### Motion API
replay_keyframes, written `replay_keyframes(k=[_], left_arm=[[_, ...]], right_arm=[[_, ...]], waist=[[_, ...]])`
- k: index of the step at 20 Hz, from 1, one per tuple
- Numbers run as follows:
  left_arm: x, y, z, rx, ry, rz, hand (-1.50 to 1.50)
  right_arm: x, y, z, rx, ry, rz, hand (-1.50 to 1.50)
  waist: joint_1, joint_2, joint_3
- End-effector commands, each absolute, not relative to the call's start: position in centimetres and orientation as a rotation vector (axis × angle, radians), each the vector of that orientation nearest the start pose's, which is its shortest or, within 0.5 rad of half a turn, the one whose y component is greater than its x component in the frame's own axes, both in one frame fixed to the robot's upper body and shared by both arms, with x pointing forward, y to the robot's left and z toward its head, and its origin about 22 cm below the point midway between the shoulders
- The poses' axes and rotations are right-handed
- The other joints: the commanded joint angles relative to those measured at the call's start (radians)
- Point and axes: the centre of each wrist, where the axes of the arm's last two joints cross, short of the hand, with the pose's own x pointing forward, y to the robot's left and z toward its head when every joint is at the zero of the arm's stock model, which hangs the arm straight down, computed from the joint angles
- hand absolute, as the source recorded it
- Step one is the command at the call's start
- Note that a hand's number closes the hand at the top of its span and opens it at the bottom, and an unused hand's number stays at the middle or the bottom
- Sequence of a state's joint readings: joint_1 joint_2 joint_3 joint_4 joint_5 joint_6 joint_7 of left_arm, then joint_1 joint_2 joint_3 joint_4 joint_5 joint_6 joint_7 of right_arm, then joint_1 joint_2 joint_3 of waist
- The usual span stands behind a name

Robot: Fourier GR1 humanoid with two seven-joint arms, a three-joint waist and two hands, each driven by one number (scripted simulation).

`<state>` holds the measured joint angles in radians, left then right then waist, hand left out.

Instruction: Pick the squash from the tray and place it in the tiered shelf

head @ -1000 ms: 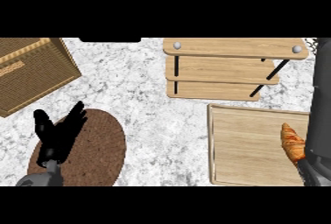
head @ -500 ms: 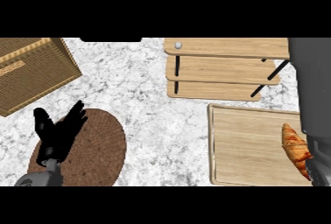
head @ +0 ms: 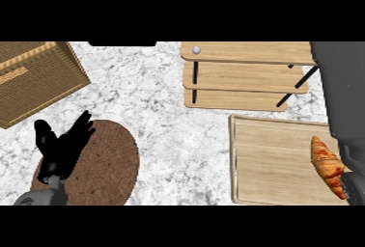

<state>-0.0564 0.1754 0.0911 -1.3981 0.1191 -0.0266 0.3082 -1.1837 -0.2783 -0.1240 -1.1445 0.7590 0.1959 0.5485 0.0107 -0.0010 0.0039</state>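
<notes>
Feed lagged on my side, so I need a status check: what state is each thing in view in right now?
left hand: open, fingers up, resting over the brown round mat.
right hand: mostly hidden; the grey right forearm shows over the tray's right side.
squash: lying on the tray, at its right edge.
tray: flat on the counter.
tiered shelf: standing, boards bare.
wicker box: lying at upper left.

You are looking at: marble counter (head: 164, 96), white with grey veining; woven wicker box (head: 32, 79), upper left; round brown mat (head: 107, 164), lower left; a dark strip at top centre, possibly an appliance edge.
</notes>
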Motion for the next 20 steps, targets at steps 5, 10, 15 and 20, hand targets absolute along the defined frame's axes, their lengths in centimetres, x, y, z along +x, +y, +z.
replay_keyframes(k=[5,10,15,20], left_arm=[[24.7,29.5,-2.1,0.092,-1.107,0.042,0.00],[24.7,29.6,-2.5,0.098,-1.121,0.039,0.00],[25.2,28.2,-2.5,0.100,-1.119,0.036,0.00],[25.5,29.5,-1.9,0.060,-1.104,0.027,0.00]], right_arm=[[40.9,-16.8,30.0,-0.929,-1.604,0.660,1.50],[41.2,-18.3,31.7,-0.870,-1.612,0.446,1.50],[40.8,-18.3,32.7,-0.764,-1.655,0.288,-1.50],[40.8,-19.7,34.3,-0.594,-1.730,0.134,-1.50]], waist=[[-0.007,0.000,-0.004],[-0.007,0.000,-0.004],[-0.011,-0.001,-0.004],[-0.006,0.000,-0.004]])
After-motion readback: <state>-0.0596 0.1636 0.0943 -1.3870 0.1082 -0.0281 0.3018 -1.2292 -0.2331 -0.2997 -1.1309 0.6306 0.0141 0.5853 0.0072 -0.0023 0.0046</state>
